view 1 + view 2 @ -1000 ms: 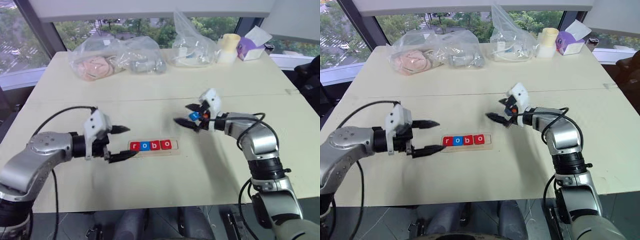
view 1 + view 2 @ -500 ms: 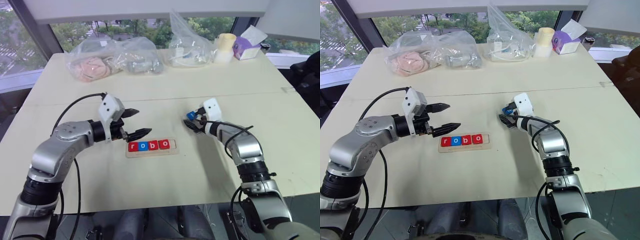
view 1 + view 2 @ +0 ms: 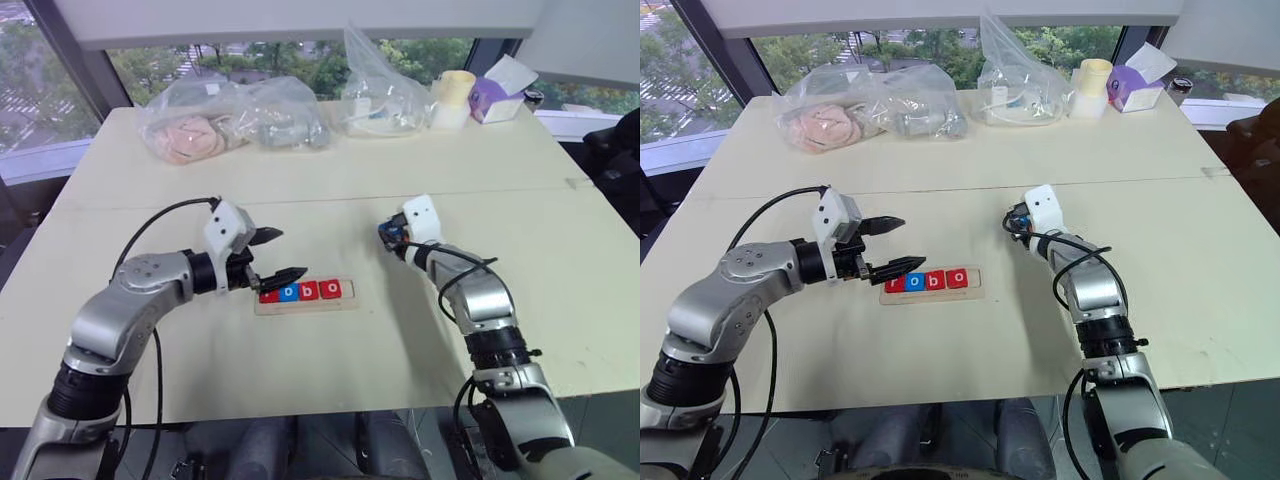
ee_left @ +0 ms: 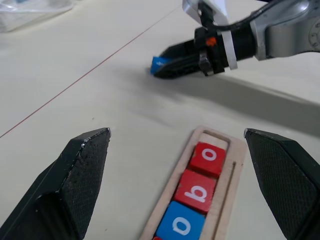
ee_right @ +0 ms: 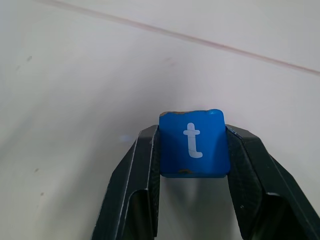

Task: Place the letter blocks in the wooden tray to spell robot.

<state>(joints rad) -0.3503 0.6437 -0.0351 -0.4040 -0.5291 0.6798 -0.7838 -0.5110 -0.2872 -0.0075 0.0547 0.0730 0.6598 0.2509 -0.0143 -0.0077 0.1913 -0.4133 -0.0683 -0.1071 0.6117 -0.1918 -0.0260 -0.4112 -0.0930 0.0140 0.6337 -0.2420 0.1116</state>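
Nearest, the wooden tray lies flat on the tabletop, long side across the robot's front. Its slot holds four letter blocks in a row, red r, blue o, red b, red o, touching one another; the space at the right end stands vacant, judged reserved for the final letter. At the tray's left end, the left gripper hovers with its fingers spread wide and holding nothing, one tip just over the first block, probably stationed there to steady or guard the tray. Further out and to the right, well apart from the tray, the right gripper sits low at the tabletop with both fingers clamped on the opposite edges of the blue t block. The block lies flat between them, letter face up and upright as read from the wrist, a hold that should suit lowering it squarely into the vacant space. Whether the block has left the tabletop cannot be told. Task judged four fifths complete; the remaining step is carrying the t to the tray's right end. Farthest, along the back edge: two clear plastic bags of soft items, a third bag, a pale cup and a purple tissue box, all apart from the work.
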